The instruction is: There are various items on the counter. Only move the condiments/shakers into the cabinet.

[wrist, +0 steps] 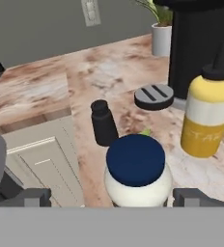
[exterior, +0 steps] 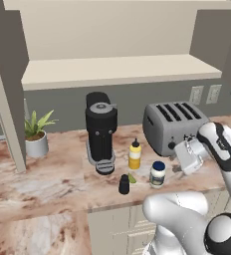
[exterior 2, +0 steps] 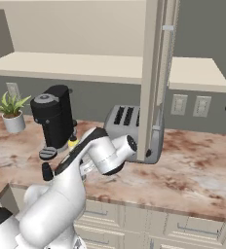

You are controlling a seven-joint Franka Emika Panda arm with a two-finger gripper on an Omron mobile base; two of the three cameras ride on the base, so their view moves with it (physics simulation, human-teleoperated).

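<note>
Pinkish-brown marbled stone counter (exterior: 48, 184) holds all three: white jar with dark blue lid (wrist: 137, 173), short black shaker (wrist: 103, 123), yellow squeeze bottle (wrist: 207, 115). Beige wall cabinet (exterior: 122, 69) awaits; gripper (wrist: 111, 198) gapes wide, short of the jar.

Grey wall (exterior: 137, 102) runs behind the marbled pinkish-brown worktop (exterior: 53, 179), with pale outlet plates (exterior: 204, 94) set into it. Beneath the worktop's front edge sit cream panelled cupboard doors (exterior 2: 183, 226). Light is soft and even throughout.

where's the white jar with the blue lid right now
The white jar stands on the counter's front edge, right of the yellow bottle, before the toaster.
</note>
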